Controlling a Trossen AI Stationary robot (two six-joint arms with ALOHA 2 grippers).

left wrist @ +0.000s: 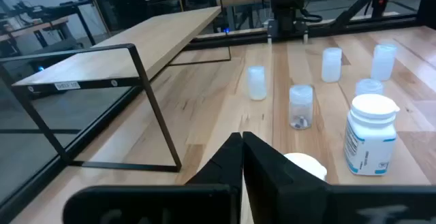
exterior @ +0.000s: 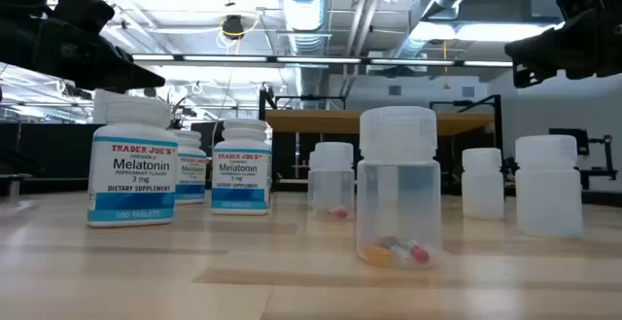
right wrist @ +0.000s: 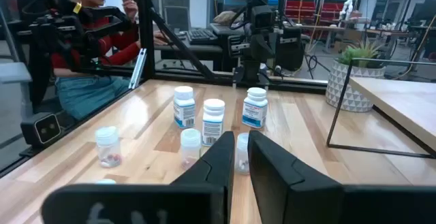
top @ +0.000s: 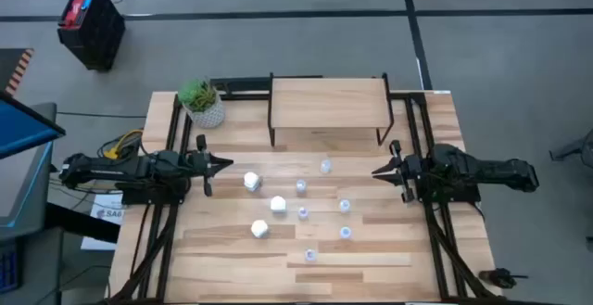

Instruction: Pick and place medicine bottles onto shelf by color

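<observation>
Both claws hang empty: left gripper [top: 225, 164] closed, right gripper [top: 377, 171] partly open. Between them, medicine bottles [top: 279, 203] stand scattered on the table [top: 389, 249]; a clear one [exterior: 398, 189] holds capsules. Behind stands the shelf [top: 327, 104], beside a potted plant [top: 202, 102].

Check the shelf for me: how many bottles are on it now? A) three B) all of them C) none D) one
C: the shelf top is bare, and every bottle stands on the table in front of it.
</observation>
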